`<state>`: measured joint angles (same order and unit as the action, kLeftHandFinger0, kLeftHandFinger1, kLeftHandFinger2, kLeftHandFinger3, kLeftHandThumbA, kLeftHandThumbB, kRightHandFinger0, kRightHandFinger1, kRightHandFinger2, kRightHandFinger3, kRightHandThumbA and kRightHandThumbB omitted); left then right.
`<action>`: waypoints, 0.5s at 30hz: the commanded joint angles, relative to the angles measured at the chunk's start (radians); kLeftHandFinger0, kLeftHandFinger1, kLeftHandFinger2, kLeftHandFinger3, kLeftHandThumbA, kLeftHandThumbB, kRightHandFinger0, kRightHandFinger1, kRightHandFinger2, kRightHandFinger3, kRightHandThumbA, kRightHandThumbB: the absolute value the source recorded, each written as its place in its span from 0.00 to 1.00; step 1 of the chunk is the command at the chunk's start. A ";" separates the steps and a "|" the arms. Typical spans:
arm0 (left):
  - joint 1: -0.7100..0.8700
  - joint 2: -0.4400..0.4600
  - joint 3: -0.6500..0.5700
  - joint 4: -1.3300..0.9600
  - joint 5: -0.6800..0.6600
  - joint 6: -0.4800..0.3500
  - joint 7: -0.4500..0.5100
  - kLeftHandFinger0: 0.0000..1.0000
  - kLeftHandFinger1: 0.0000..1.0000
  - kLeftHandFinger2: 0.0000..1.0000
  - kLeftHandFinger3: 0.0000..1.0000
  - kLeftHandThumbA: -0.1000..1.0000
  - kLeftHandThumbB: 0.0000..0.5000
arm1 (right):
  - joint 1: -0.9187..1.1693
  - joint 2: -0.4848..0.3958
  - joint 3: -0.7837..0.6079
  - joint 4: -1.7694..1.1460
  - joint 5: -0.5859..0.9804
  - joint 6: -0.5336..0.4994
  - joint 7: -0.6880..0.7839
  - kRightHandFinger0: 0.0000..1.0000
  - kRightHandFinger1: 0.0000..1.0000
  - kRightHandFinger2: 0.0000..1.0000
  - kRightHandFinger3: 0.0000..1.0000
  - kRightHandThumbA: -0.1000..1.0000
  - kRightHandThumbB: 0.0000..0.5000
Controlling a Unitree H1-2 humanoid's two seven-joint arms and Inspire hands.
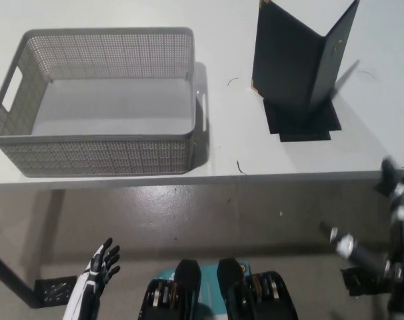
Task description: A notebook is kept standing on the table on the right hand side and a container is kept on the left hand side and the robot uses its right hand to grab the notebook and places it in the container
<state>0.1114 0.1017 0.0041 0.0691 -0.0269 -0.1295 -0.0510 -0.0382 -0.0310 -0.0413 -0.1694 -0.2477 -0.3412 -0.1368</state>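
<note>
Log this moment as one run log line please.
stage: before grasp | notebook: standing open on table, right, untouched | container: left, empty | right hand: moving, at table edge | left hand: resting lower left, open

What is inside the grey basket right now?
Nothing: the basket shows only its bare floor, with the near wall hiding a strip of it. The notebook stands open on the table, on black marking tape.

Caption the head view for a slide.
Black notebook stands open on the table, right of an empty grey basket; the left hand waits below the table edge, the right is moving at the edge.
</note>
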 commanded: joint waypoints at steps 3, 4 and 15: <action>0.007 0.010 0.003 -0.019 -0.009 -0.054 -0.016 1.00 1.00 1.00 1.00 1.00 0.44 | -0.166 -0.001 -0.050 0.033 -0.044 0.144 -0.036 1.00 1.00 1.00 1.00 1.00 0.77; 0.008 0.009 0.003 -0.018 -0.011 -0.054 -0.016 1.00 1.00 1.00 1.00 1.00 0.44 | -0.194 -0.006 -0.056 0.052 -0.040 0.158 -0.035 1.00 1.00 1.00 1.00 1.00 0.74; 0.016 0.012 0.001 -0.018 -0.005 -0.064 -0.017 1.00 1.00 1.00 1.00 1.00 0.43 | -0.442 -0.041 -0.112 0.371 0.062 0.213 -0.027 1.00 1.00 1.00 1.00 1.00 0.91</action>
<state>0.1187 0.1023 0.0030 0.0694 -0.0282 -0.1499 -0.0546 -0.4015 -0.0543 -0.1392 0.1402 -0.2272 -0.1565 -0.1484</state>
